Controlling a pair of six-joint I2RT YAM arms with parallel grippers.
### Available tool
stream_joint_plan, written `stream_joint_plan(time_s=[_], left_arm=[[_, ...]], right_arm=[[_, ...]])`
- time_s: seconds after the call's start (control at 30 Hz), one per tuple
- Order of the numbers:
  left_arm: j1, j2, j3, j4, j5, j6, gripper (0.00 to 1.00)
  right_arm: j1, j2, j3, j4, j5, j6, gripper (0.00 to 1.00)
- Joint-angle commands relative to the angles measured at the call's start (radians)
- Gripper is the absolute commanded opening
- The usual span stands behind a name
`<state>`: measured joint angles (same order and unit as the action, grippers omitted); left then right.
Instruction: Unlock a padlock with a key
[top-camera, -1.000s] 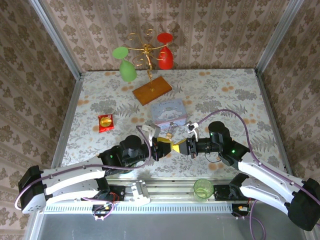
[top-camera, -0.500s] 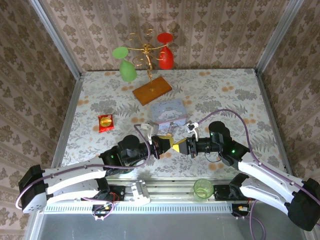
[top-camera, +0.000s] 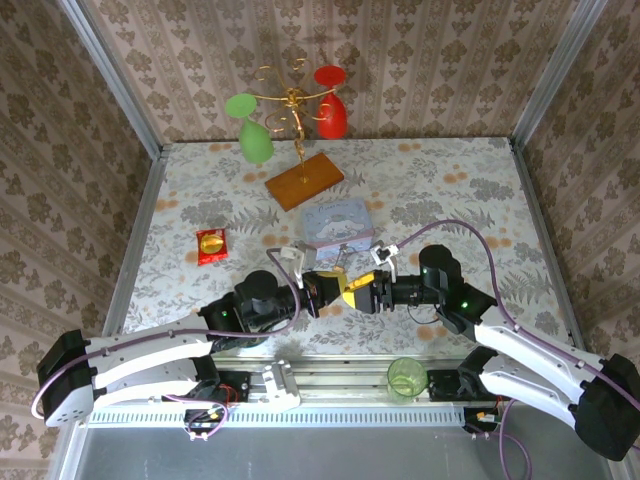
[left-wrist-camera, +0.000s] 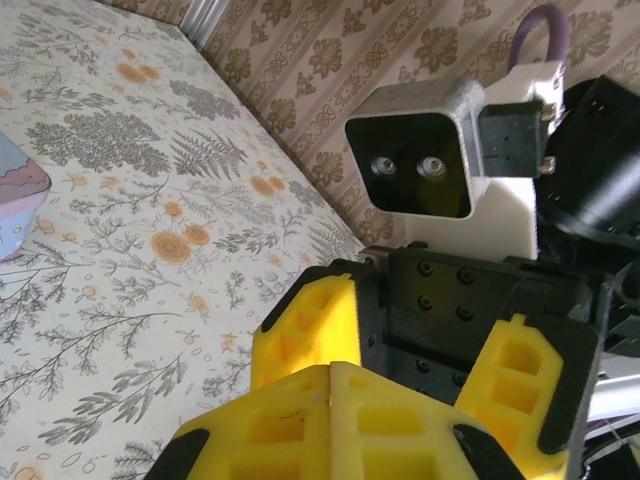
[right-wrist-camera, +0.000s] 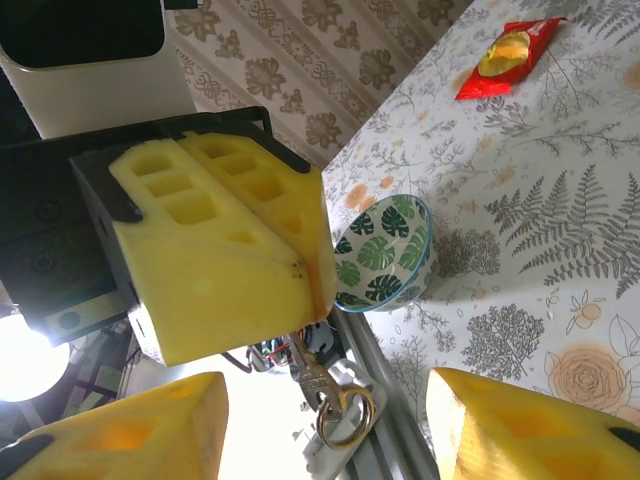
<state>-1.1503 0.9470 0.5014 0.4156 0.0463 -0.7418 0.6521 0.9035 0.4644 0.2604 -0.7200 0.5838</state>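
left gripper (right-wrist-camera: 300, 280) clamped on key (right-wrist-camera: 312, 372) | right gripper (top-camera: 356, 293) apart, facing | leafy bowl (right-wrist-camera: 385, 250) behind | tin (top-camera: 338, 222) near

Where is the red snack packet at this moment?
In the top view the red snack packet lies on the left of the table, left of the pale blue tin and apart from it.

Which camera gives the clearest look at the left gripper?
The right wrist view: the left gripper faces it, yellow jaws pressed together, a small metal ring jutting out beside them. The left wrist view catches its tips, shut, at the bottom edge; the top external view shows it small between the arms.
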Motion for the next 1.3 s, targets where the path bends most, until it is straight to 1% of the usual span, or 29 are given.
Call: stream_joint_plan(time_s=[0.0, 0.07, 0.13, 0.2, 0.23, 0.3, 0.4, 0.63, 0.83, 0.87, 0.9, 0.93, 1.03, 1.07, 1.1, 1.17, 1.2, 1.27], left_arm=[[0.005, -0.027, -0.009, 0.056, 0.004, -0.023, 0.00], [0.004, -0.035, -0.016, 0.062, -0.009, -0.024, 0.00], [0.004, -0.040, -0.024, 0.072, -0.019, -0.028, 0.00], [0.004, -0.040, -0.039, 0.100, -0.018, -0.030, 0.00], [0.004, -0.039, -0.041, 0.106, -0.018, -0.034, 0.00], [0.005, -0.039, -0.045, 0.103, -0.021, -0.039, 0.00], [0.006, -0.038, -0.055, 0.118, -0.021, -0.046, 0.00], [0.006, -0.040, -0.069, 0.155, -0.019, -0.051, 0.00], [0.006, -0.028, -0.075, 0.163, -0.014, -0.055, 0.00], [0.007, -0.027, -0.074, 0.157, -0.015, -0.053, 0.05], [0.008, -0.031, -0.073, 0.148, -0.020, -0.050, 0.17], [0.006, -0.036, -0.073, 0.138, -0.032, -0.051, 0.34], [0.006, -0.067, -0.094, 0.129, -0.093, -0.064, 0.76], [0.007, -0.080, -0.101, 0.129, -0.110, -0.065, 0.87], [0.010, -0.094, -0.104, 0.114, -0.127, -0.065, 0.95], [0.016, -0.113, -0.096, 0.062, -0.146, -0.051, 0.98], [0.018, -0.113, -0.082, 0.022, -0.143, -0.041, 0.97], [0.025, -0.089, -0.046, -0.038, -0.110, -0.016, 0.91]], right_arm=[[-0.003, 0.016, -0.004, 0.124, -0.044, 0.025, 0.52], [-0.003, 0.032, -0.014, 0.191, -0.072, 0.059, 0.45], [-0.003, 0.030, -0.022, 0.215, -0.077, 0.073, 0.35], [-0.004, 0.016, -0.030, 0.213, -0.072, 0.075, 0.28], [-0.004, 0.007, -0.033, 0.207, -0.070, 0.073, 0.25], [-0.005, -0.011, -0.035, 0.183, -0.061, 0.067, 0.23], [-0.005, -0.021, -0.036, 0.188, -0.057, 0.072, 0.15], [-0.005, -0.022, -0.048, 0.189, -0.061, 0.076, 0.07], [-0.005, -0.025, -0.050, 0.188, -0.051, 0.077, 0.05], [-0.005, -0.027, -0.048, 0.179, -0.046, 0.073, 0.05], [-0.005, -0.030, -0.047, 0.167, -0.044, 0.070, 0.03], [-0.005, -0.034, -0.048, 0.159, -0.038, 0.068, 0.02], [-0.007, -0.043, -0.032, 0.063, -0.009, 0.036, 0.00], [-0.006, -0.043, -0.027, 0.022, 0.000, 0.023, 0.00], [-0.008, -0.044, -0.026, -0.017, 0.011, 0.012, 0.00], [-0.009, -0.035, -0.026, -0.060, 0.007, 0.001, 0.00], [-0.009, -0.030, -0.029, -0.064, 0.002, 0.001, 0.00], [-0.009, -0.030, -0.042, -0.050, -0.004, 0.014, 0.00]])
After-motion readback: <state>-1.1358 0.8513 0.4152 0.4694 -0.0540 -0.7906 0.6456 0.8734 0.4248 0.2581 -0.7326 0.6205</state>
